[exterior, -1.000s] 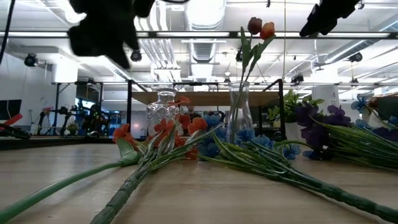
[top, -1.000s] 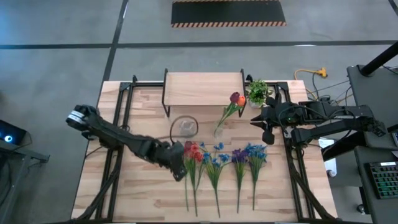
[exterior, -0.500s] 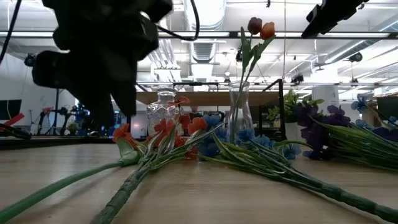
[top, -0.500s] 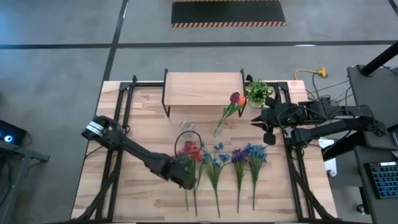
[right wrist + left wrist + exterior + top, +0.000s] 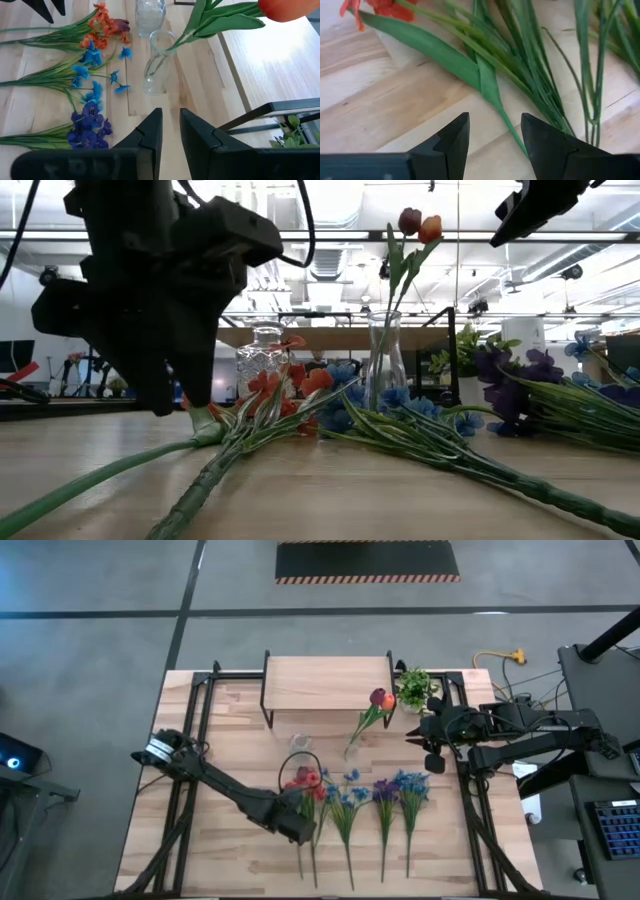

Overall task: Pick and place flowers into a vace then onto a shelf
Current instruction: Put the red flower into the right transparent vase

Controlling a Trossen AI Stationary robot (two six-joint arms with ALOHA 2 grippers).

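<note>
Several flowers (image 5: 350,802) lie side by side on the table, heads toward the far edge: orange-red (image 5: 310,780), blue and purple (image 5: 385,790). A clear vase (image 5: 351,751) stands upright in front of the shelf (image 5: 325,683), and a dark red tulip and an orange flower (image 5: 418,224) stick into it by their stems. My left gripper (image 5: 495,135) is open, low over the orange-red flowers' stems (image 5: 509,129), with one finger on either side of a thin green stem. My right gripper (image 5: 170,125) hovers high to the right of the vase (image 5: 157,70), its fingers a narrow gap apart.
A patterned glass jar (image 5: 298,743) stands left of the vase, just behind the orange-red heads. A small potted plant (image 5: 414,688) sits at the shelf's right end. Black frame rails run along both table sides. Bare wood lies left of the flowers and near the front edge.
My left gripper has moved toward the near edge and a little right, and has come down from above the orange-red heads to just over their stems. The flowers and the vase have stayed where they were.
</note>
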